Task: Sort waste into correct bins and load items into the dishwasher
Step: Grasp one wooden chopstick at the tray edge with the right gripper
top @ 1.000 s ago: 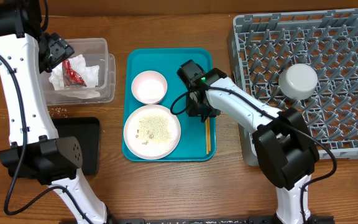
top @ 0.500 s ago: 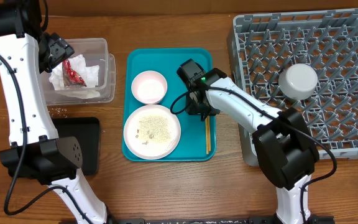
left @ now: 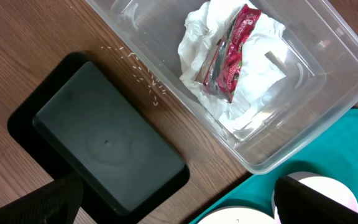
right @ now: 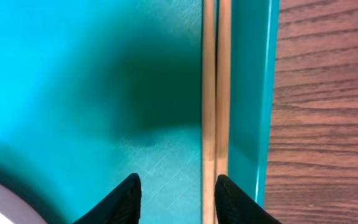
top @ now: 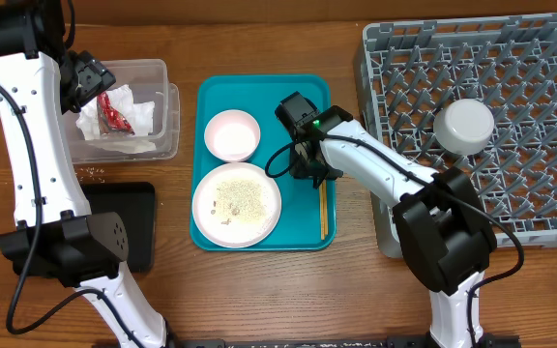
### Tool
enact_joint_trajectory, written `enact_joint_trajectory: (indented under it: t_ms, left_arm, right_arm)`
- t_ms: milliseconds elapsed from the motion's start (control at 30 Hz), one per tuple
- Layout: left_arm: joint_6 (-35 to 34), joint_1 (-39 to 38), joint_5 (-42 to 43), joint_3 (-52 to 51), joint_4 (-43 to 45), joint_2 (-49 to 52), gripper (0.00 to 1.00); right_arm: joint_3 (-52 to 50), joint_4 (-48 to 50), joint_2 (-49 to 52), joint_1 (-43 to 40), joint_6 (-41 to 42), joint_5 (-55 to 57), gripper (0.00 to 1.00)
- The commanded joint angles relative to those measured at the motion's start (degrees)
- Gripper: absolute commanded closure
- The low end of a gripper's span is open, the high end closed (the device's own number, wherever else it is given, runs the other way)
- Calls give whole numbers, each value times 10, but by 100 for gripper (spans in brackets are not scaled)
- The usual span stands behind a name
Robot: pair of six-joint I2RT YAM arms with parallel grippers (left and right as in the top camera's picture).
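Note:
The wooden chopsticks [top: 323, 211] lie along the right edge of the teal tray [top: 303, 92]. My right gripper [top: 316, 175] hangs open just over their upper end. In the right wrist view the chopsticks [right: 215, 87] run between my right gripper [right: 176, 202] fingers, close to the right fingertip [right: 234, 200]. The plate [top: 237, 203] with rice and the cup [top: 232, 134] sit on the tray. The white bowl [top: 464, 127] rests upside down in the dish rack [top: 540, 58]. My left gripper [top: 89, 81] is open and empty over the clear tub [top: 158, 72], which holds napkins [left: 253, 87] and the red wrapper [left: 232, 56].
The black tray [top: 133, 227] lies at the front left, also seen in the left wrist view [left: 104, 149]. Loose rice grains [left: 143, 76] lie on the wood between it and the clear tub [left: 328, 74]. The teal tray's rim [right: 253, 93] borders bare table [right: 328, 124].

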Motion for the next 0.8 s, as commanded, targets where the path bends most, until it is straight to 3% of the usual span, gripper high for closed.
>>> enact_joint_trajectory:
  t_ms: [0, 767]
  left_arm:
    - [-10, -4, -8, -1, -1, -5, 0]
    - [-10, -4, -8, -1, -1, -5, 0]
  right_arm:
    - [-1, 3, 5, -2, 2, 16, 59]
    - [-45, 53, 5, -1, 2, -14, 60]
